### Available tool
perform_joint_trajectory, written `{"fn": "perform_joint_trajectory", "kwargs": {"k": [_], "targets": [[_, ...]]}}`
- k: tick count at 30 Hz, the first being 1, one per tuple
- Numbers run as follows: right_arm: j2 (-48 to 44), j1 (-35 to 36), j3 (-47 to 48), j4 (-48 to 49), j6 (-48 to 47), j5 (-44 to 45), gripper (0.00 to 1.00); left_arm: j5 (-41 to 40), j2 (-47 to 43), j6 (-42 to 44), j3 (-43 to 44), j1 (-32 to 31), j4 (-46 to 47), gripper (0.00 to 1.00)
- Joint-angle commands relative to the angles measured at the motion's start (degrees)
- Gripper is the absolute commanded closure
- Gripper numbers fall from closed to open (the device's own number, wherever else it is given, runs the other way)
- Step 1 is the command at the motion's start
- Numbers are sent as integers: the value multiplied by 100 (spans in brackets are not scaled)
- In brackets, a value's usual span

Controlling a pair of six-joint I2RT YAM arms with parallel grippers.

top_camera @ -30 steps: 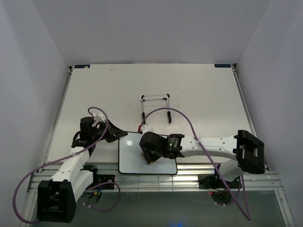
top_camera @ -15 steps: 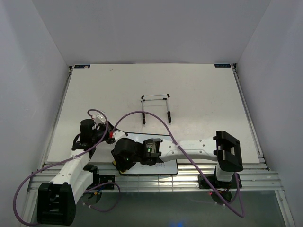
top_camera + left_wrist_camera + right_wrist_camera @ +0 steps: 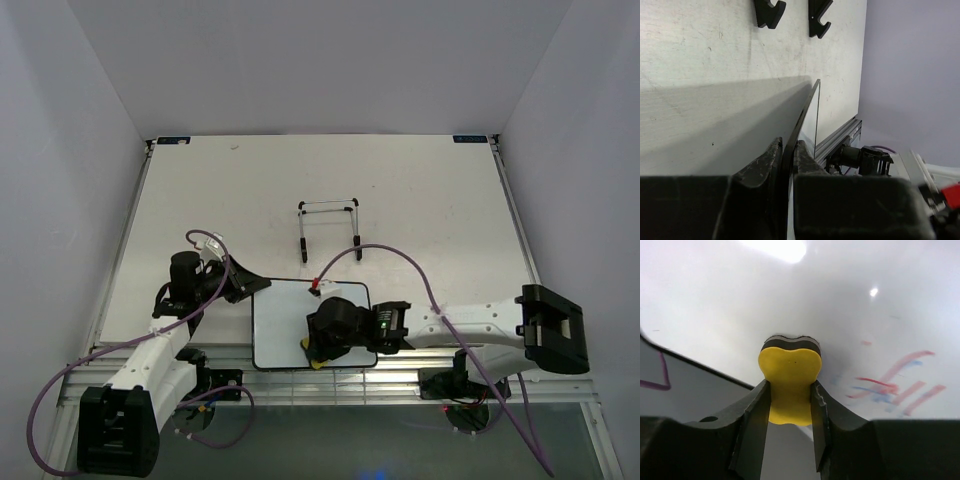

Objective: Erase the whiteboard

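Right hand [image 3: 789, 390] swept back right to whiteboard [image 3: 285, 320] near edge, squeezing eraser [image 3: 789, 369]; left hand [image 3: 787, 147] pinches its left corner.

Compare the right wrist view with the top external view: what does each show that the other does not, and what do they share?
Only the right wrist view shows the red and blue strokes on the whiteboard and how the right gripper squeezes the yellow eraser at its sides. Only the top external view shows the wire stand, both arms, and the left gripper at the whiteboard's left edge. Both show the whiteboard, the right gripper over it and the yellow eraser.
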Motion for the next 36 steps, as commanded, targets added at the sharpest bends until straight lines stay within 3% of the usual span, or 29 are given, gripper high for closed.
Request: {"fn": "perform_joint_trajectory", "kwargs": {"k": [1,3,15,21,29,33,36], "targets": [[-29,-490,-1260,-838,270,108,68,-683,-23,13,154,21,-81,100],[-214,-736,-1753,-715,235,-41,68,-674,-23,22,137,21,-90,100],[-1610,-2107,-2712,-741,-161,-613,67,-674,161,92,-65,30,60,100],[-2008,-2302,-2924,-1144,-187,-692,67,-683,188,66,-118,30,60,100],[-1200,-1723,-1405,-1023,-495,-657,67,-691,223,-66,-197,21,394,100],[-341,-1143,-98,-732,-583,-561,68,-726,144,-162,-241,21,403,100],[327,-1098,493,-750,-899,-595,68,-726,91,-198,-267,30,403,100]]}}
